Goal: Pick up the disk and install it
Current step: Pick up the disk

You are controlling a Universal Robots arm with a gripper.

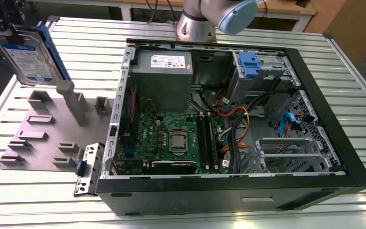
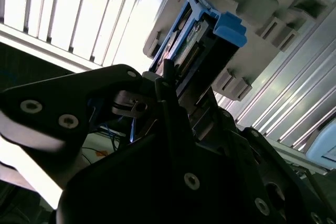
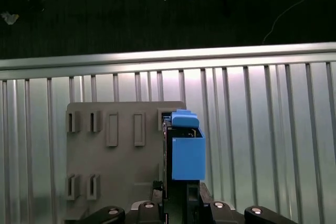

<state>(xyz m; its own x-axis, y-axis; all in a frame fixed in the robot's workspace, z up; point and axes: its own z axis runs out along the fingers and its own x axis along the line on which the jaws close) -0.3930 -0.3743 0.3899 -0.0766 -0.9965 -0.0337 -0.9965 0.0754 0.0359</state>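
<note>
The arm (image 1: 198,24) gets chopped off at 12 o'clock in the exterior view, so you just get its base and a blue cap (image 1: 237,16). Over at 10 o'clock the gripper (image 1: 6,29) runs off the frame too, and it covers the upper end of the disk (image 1: 27,57) it's clamped on. The label print is way too small to read. In both wrist views the gripper's black body blocks a lot of the disk, and the actual contact spot is lost in shadow.

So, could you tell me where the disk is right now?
The disk is at the exterior view's left, upright in the gripper, above the grey fixture plate beside the open computer case.
</note>
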